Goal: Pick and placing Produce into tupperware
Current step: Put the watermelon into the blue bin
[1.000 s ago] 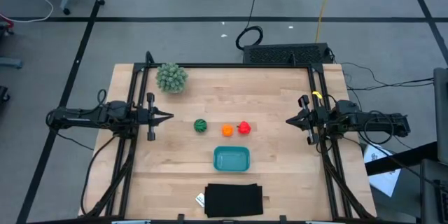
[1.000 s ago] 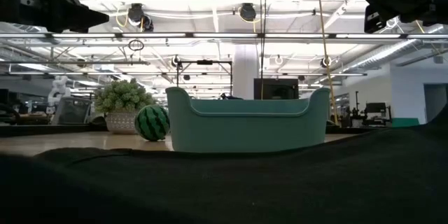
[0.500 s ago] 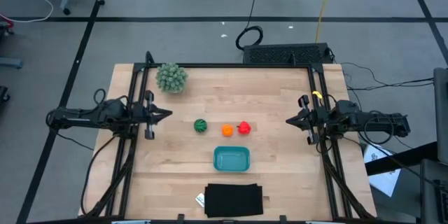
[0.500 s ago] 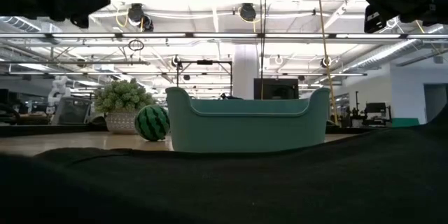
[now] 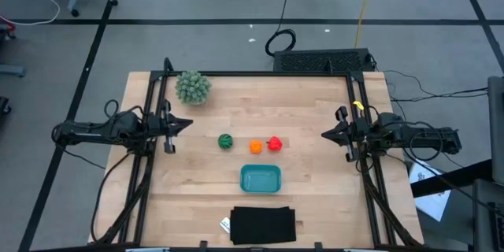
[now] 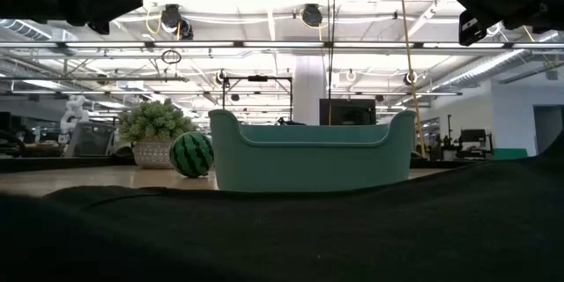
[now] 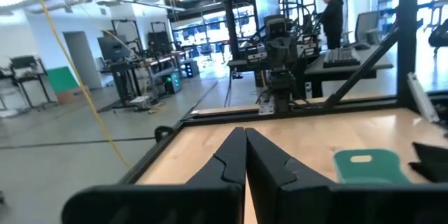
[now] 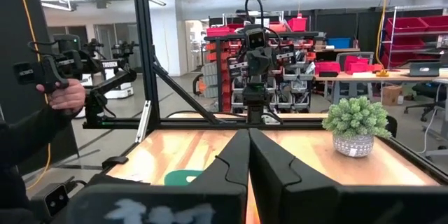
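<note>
Risk: round striped green (image 5: 225, 141), orange (image 5: 255, 146) and red toy produce (image 5: 274, 143) may roll on table near teal plastic tupperware (image 5: 260, 179); left gripper (image 5: 187, 124) and right gripper (image 5: 325, 135) jaws pressed together, empty.

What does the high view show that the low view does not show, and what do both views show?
Only the high view shows the small orange round toy piece, the small red toy piece and both arms whole, waiting at the table's sides. Only the low view shows the room's ceiling lights behind the table. Both show the teal-blue rectangular plastic container, the dark green striped round toy, the pale-green fuzzy ball plant and the black flat rectangle.
</note>
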`<action>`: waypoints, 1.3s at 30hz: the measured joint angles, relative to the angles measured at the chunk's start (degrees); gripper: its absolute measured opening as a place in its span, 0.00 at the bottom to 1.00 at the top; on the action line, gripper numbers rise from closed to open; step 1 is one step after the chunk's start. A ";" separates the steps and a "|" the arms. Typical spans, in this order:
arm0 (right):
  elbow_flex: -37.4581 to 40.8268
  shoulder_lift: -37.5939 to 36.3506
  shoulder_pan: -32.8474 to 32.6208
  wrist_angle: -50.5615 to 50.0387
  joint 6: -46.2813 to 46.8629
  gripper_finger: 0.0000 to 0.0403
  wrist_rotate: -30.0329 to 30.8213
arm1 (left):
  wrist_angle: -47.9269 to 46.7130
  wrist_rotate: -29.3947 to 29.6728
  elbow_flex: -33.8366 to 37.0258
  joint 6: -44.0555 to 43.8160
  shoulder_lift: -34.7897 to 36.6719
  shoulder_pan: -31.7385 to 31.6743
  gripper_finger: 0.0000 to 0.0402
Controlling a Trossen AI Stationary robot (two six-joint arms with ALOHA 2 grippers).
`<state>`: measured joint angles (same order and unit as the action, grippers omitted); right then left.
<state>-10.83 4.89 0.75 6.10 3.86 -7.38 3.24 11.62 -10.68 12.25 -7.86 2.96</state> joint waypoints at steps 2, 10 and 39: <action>0.02 0.00 0.00 0.25 0.00 0.00 0.00 | 0.00 0.07 0.00 1.58 0.00 0.00 0.02; 0.00 0.00 0.00 2.21 -0.78 0.00 0.04 | -0.12 0.17 0.00 -0.94 0.00 0.00 0.02; 0.02 0.00 0.02 2.68 -4.00 0.00 0.12 | 1.98 6.68 -5.42 -6.77 -5.02 0.00 0.01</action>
<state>-10.81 4.89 0.78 8.78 -0.14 -7.26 5.21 18.31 -16.09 5.49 -12.87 2.96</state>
